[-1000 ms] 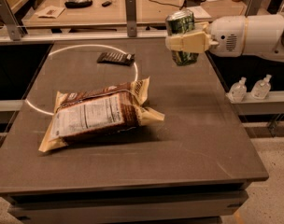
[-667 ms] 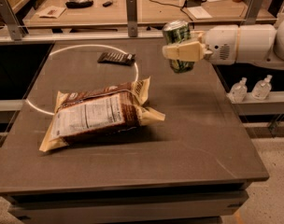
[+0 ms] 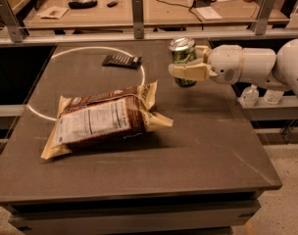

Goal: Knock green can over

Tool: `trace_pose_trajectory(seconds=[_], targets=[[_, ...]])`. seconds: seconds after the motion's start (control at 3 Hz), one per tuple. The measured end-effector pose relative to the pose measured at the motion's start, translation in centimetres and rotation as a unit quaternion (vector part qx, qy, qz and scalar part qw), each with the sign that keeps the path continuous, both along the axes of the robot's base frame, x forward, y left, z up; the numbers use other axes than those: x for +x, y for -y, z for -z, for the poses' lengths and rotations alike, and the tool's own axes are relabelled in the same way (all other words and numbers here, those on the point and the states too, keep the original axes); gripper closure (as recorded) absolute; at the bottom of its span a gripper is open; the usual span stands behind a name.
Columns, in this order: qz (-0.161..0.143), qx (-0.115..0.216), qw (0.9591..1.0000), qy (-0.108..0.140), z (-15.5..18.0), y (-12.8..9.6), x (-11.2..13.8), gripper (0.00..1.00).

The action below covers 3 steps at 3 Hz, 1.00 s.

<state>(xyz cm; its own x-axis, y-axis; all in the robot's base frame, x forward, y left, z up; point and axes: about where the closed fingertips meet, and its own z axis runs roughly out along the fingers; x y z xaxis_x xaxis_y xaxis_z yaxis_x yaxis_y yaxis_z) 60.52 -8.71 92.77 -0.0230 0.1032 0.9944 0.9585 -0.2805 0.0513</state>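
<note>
Across most of your frame lies a dark grey-brown rectangular table. Left of centre you have a large tan-and-brown snack bag lying flat, its white label facing up. Above it, in the upper left, a small flat black packet lies just inside a thin white ring marked on the top. At your right edge stand two small clear bottles. The gripper hangs over the table, right of centre in the upper half.

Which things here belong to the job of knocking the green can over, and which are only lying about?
Job: green can, upright; gripper, closed around it over the table.
Lying about: snack bag, dark flat packet, white ring, two bottles beside the table.
</note>
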Motion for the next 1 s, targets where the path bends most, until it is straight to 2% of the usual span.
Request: trace_pose_trajectory(seconds=[0.33,0.67,1.0], targets=[[-0.024,0.005,0.9993,0.028,1.2,0.1,0.2,1.0],[-0.049,-0.009,0.9982,0.033,2.4,-0.1,-0.1,1.0],[-0.06,-0.016,0.9975,0.034,3.5,-0.2,-0.4,1.0]])
